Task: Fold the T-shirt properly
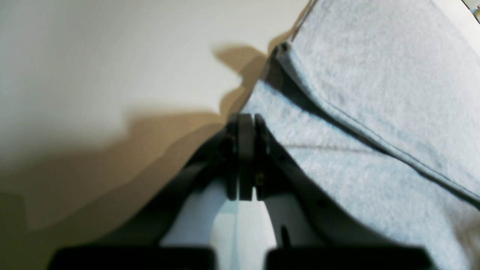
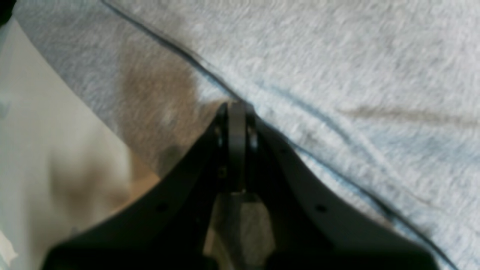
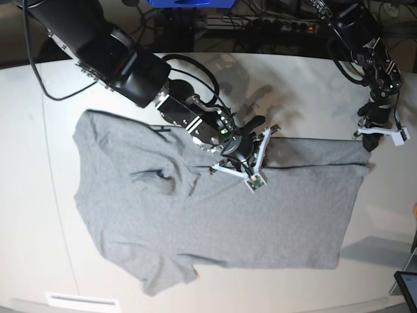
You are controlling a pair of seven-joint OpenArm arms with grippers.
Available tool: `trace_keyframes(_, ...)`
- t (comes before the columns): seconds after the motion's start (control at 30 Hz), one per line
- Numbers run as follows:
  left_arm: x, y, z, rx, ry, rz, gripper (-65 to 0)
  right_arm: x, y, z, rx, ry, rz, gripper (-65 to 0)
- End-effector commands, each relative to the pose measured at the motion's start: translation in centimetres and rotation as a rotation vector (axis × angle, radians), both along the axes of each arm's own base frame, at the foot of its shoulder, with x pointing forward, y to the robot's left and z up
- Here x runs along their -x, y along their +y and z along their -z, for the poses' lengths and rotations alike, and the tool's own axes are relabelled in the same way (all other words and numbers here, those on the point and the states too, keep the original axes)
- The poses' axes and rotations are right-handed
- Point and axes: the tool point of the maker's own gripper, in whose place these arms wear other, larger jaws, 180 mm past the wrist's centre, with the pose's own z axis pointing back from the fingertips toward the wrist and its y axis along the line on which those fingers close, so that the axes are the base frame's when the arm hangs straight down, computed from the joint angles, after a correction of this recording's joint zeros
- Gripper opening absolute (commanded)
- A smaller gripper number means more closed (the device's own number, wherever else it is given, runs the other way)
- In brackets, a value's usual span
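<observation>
The heather-grey T-shirt [image 3: 195,215] lies spread on the white table [image 3: 39,130], plain side up, no lettering in view. A narrow band along its far right edge is folded over. My right gripper [image 3: 266,145] is at the left end of that band. In the right wrist view it [image 2: 236,107] is shut on a dark hem line of the cloth [image 2: 337,56]. My left gripper [image 3: 367,149] is at the band's right corner. In the left wrist view it [image 1: 245,120] is shut at the cloth's edge [image 1: 375,75].
Cables and power strips [image 3: 260,26] run behind the table's far edge. A dark tablet corner [image 3: 407,287] sits at the bottom right. A white label [image 3: 78,300] lies near the front left edge. The bulky black right arm [image 3: 124,59] crosses the far left.
</observation>
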Motion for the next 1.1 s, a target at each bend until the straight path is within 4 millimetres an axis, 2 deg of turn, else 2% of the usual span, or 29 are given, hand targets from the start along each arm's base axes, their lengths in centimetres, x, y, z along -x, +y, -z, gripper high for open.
trace_keyframes(0.0,0.6,0.2,0.6,-0.009,0.061,0.008,-65.0,-1.2,1.2,-2.4,-0.048,-0.057,-0.007,-64.9)
trace_keyframes(0.13,0.8,0.3,0.8,-0.01,0.066,0.007,-65.0,-1.8,1.0,-2.6,-0.042,-0.067,-0.002,-64.9)
trace_keyframes(0.3,0.9,0.4,0.8,-0.009,0.067,0.003,-65.0,-2.8,0.0,-1.8,-0.006,-0.071,0.015,-64.9)
trace_keyframes(0.37,0.9,0.4,0.8,-0.01,0.068,0.003,-65.0,-3.4,0.0,-2.3,-0.018,-0.097,0.02,-64.9)
trace_keyframes(0.53,1.0,0.4,0.8,-0.011,0.069,0.004,-65.0,-4.6,-0.8,-2.0,0.013,-0.107,0.034,-64.9)
trace_keyframes(0.77,1.4,0.4,1.2,-0.012,0.081,0.005,-65.0,-6.2,-0.9,-3.6,0.013,-0.15,0.036,-64.9)
trace_keyframes(0.97,1.4,0.5,1.1,-0.013,0.08,0.003,-65.0,-7.1,-1.4,-3.8,0.025,-0.165,0.046,-64.9)
trace_keyframes(1.07,1.5,0.4,1.2,-0.013,0.082,0.005,-65.0,-7.8,-1.5,-4.5,0.017,-0.192,0.051,-64.9)
